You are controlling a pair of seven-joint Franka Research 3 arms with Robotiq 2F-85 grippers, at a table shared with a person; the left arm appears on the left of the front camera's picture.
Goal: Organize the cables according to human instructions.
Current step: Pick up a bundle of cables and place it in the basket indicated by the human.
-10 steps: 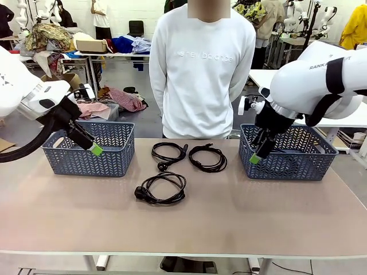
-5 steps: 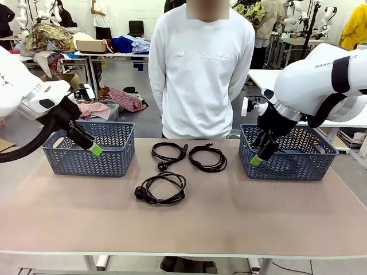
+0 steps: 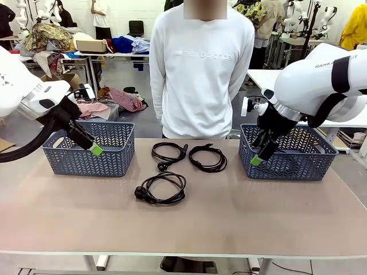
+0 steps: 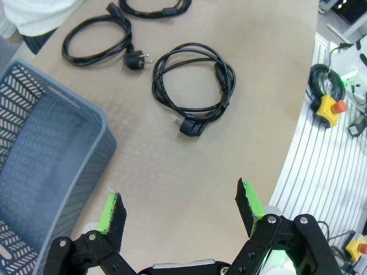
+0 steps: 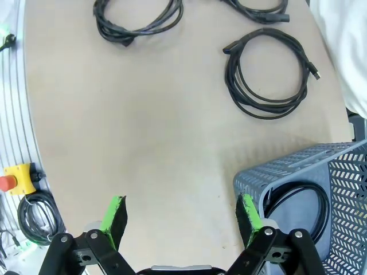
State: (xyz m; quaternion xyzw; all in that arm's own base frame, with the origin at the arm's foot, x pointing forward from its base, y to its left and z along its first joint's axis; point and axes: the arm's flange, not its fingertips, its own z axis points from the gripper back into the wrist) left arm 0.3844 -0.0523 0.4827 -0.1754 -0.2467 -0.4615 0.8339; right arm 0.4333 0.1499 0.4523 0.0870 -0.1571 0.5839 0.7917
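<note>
One cable (image 5: pixel 301 189) already lies coiled in the right basket (image 3: pixel 298 167), so the sorting looks about a quarter done. Three more wait on the counter (image 3: pixel 241 217) between the baskets: the near cable (image 3: pixel 162 188), the far-left cable (image 3: pixel 169 153) and the far-right cable (image 3: pixel 208 158). What can be seen of the left basket (image 3: pixel 86 159) holds nothing. The left gripper (image 3: pixel 95 149) and the right gripper (image 3: pixel 256 159) hover with jaws spread, carrying nothing.

- A pale tan table (image 3: pixel 241 223) carries everything.
- A blue-grey lattice basket (image 3: pixel 74 160) stands at its left side and a second basket (image 3: pixel 298 166) at its right.
- Between them lie three coiled black cables, none touching another: the far-left coil (image 3: pixel 168 153) and the far-right coil (image 3: pixel 207 157) side by side, and the near coil (image 3: pixel 162 188) in front of them.
</note>
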